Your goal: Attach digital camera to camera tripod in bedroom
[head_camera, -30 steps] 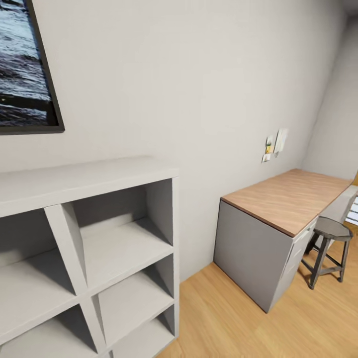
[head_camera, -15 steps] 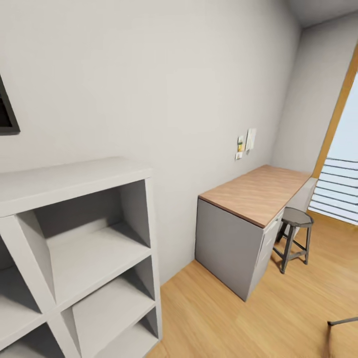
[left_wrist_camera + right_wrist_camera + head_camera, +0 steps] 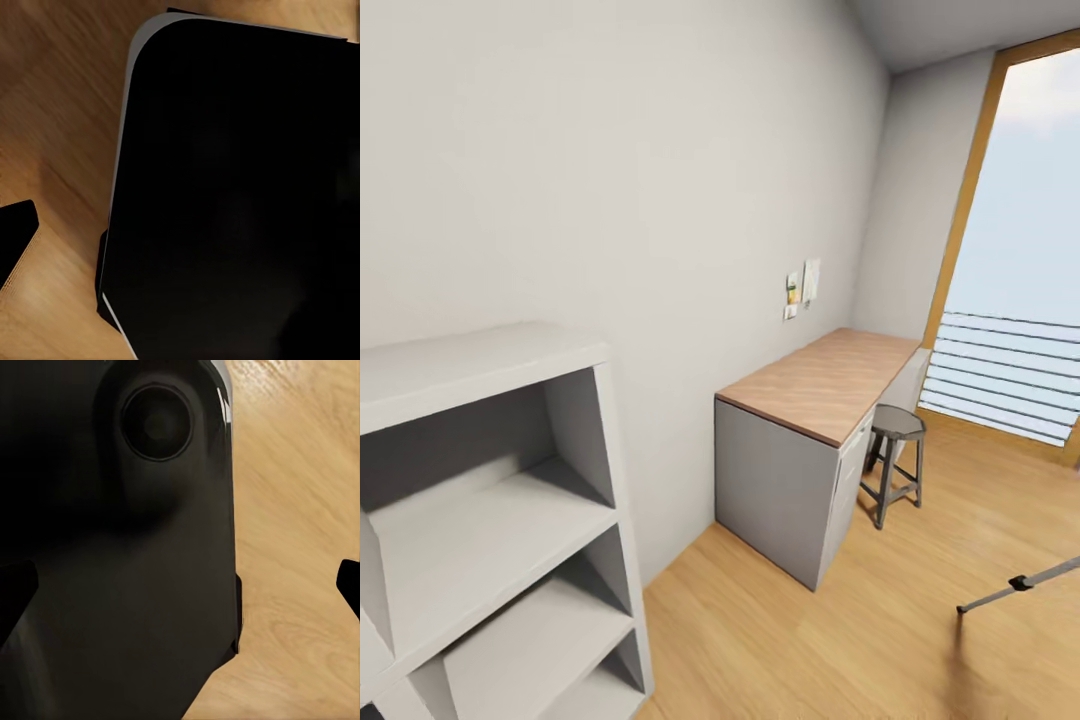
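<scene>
I'm in the bedroom, facing the wood-topped grey desk point(image 3: 810, 440), which stands vs. the pale grey wall point(image 3: 660, 200). White cube shelf point(image 3: 490, 500) is well apart from the desk on its near side along the same wall; small dark round-seat stool point(image 3: 895, 455) just beside the desk's drawer front; tall wood-framed window point(image 3: 1010, 250) beyond the desk's far end.

Task thing: a thin silver leg w/ black joint of the camera tripod point(image 3: 1020, 585) pokes in over the light wood plank floor point(image 3: 840, 620), well apart from the desk toward the room's open side. Rest of tripod is out of frame. Digital camera: can't place it.

Pincers: both wrist cams look down at floor past dark robot bodywork point(image 3: 127, 540); dark tips at the pic edges, but wide or narrow I can't tell.

Risks, my guess: tripod legs are thin and splayed, so if I roll in w/o seeing all three feet, base or arm could clip one and tip it. Desk and stool also narrow the passage.
</scene>
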{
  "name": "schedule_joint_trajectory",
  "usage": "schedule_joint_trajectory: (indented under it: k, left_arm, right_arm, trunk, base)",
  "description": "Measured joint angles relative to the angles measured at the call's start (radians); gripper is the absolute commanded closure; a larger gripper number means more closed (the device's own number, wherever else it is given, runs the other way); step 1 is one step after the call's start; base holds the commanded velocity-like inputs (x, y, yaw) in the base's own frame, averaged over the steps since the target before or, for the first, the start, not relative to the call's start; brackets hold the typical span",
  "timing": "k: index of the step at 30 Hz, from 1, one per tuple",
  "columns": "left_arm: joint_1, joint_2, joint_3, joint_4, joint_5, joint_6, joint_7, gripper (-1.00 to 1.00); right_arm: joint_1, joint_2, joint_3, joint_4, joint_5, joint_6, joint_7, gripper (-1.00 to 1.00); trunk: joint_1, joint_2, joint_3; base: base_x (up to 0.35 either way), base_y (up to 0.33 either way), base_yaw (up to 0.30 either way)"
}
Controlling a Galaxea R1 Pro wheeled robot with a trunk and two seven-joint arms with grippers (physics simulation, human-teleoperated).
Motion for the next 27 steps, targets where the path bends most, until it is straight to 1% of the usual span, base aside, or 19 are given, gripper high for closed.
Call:
schedule_joint_trajectory:
  k: [27]
  left_arm:
    - [0.000, 0.000, -0.001, 0.000, 0.000, 0.000, 0.000, -1.00]
  right_arm:
    - [0.000, 0.003, 0.001, 0.000, 0.001, 0.001, 0.000, -1.00]
  trunk:
    - [0.000, 0.000, 0.001]
  base:
    - [0.000, 0.000, -0.296]
